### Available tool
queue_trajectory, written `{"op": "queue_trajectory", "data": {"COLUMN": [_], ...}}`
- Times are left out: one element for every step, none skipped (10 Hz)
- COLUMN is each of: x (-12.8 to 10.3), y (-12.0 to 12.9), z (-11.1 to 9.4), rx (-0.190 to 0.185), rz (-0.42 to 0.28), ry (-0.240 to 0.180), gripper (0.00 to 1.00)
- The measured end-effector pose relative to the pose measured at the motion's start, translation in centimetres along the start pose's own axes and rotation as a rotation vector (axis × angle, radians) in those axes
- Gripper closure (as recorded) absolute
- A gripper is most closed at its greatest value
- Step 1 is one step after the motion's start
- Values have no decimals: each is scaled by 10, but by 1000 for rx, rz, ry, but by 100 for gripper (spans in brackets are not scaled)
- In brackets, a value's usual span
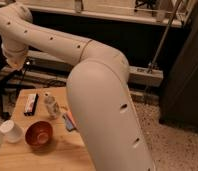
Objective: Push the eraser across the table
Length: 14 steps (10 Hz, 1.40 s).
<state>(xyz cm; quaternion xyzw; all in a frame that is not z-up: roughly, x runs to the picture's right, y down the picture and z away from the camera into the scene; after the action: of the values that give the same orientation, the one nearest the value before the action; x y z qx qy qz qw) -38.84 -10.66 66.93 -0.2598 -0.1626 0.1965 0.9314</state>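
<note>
Arm [102,100] covers surface [57,156] at rt. Bottle [51,106] just beside eraser [31,104]; bowl [39,134], cup [11,131] below. Eraser: flat, dark sides, white face, frame left-center. Hand [15,64] closed tight, upper left, well above eraser.

white-faced eraser [31,104] flat on table [67,150], far-left corner

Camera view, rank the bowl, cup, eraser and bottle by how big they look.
1. bowl
2. cup
3. eraser and bottle: too alike to rank, and both lie farther back.
The gripper, shut, is high at the left, clear of them all.
</note>
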Motion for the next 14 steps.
{"op": "queue_trajectory", "data": {"x": [-8, -15, -21, -25, -26, -26, -25, -25, -25, -21, -15, -9, -6, -6], "y": [4, 11, 21, 30, 36, 38, 37, 36, 32, 22, 11, 4, 0, 0], "z": [17, 34, 52, 70, 88, 100, 119, 134, 147, 157, 166, 171, 174, 174], "rx": [-4, -12, -23, -30, -32, -30, -23, -16, -10, -2, -5, -14, -18, -18], "rz": [-18, -37, -60, -84, -110, -129, -158, -178, -192, -193, -191, -189, -188, -188], "ry": [-14, -24, -24, -15, 3, 19, 50, 74, 99, 126, 153, 170, 180, 181], "gripper": [100, 100, 100, 100, 100, 100, 100, 100, 100, 100, 100, 100, 96, 89]}}
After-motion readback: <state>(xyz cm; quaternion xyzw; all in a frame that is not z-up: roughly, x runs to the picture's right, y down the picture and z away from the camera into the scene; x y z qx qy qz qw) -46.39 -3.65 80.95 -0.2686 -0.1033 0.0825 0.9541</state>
